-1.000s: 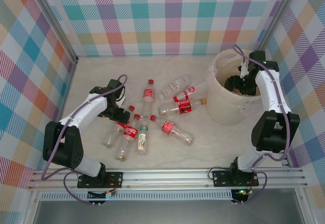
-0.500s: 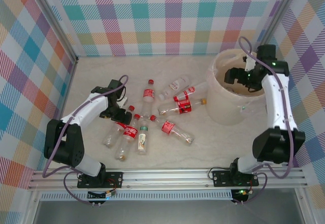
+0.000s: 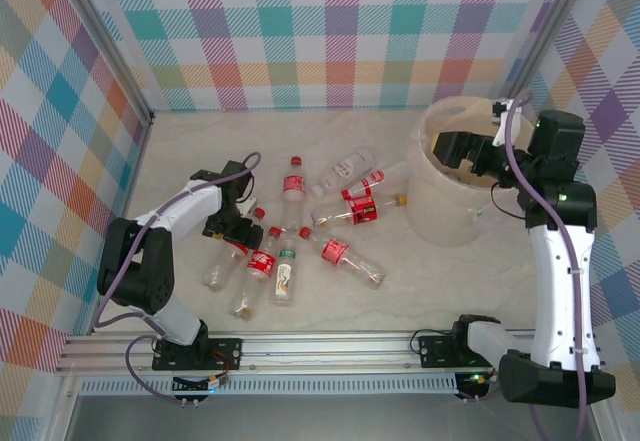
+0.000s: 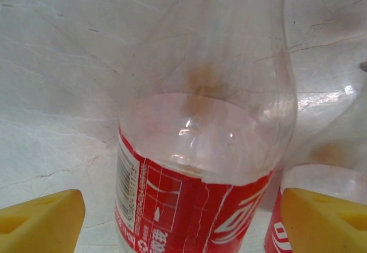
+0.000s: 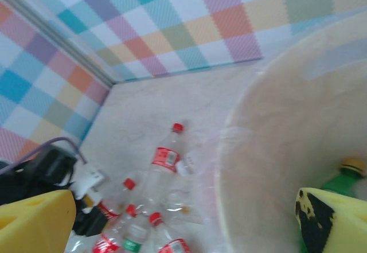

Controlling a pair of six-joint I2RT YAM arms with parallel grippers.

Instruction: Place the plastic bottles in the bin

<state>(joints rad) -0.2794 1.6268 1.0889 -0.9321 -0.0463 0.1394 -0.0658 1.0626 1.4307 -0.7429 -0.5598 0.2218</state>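
Several clear plastic bottles (image 3: 292, 185) with red or white labels lie scattered on the table's middle. My left gripper (image 3: 236, 229) is low over the leftmost ones. In the left wrist view its yellow fingers (image 4: 40, 221) stand apart on either side of a red-labelled bottle (image 4: 200, 167), with a gap showing on the left side. The bin (image 3: 440, 206) stands at the back right. My right gripper (image 3: 456, 151) hovers open above its rim with nothing between the fingers. A green bottle (image 5: 339, 181) with a yellow cap lies inside the bin (image 5: 287, 150).
Checked walls close off the back and both sides. A metal rail (image 3: 330, 346) runs along the near edge. Bare tabletop lies between the bottle pile and the rail, and at the far left corner.
The right arm has risen and drawn back, its gripper swinging left over the bin and opening wide. The left gripper has settled lower around a bottle, its jaws narrowing a little.
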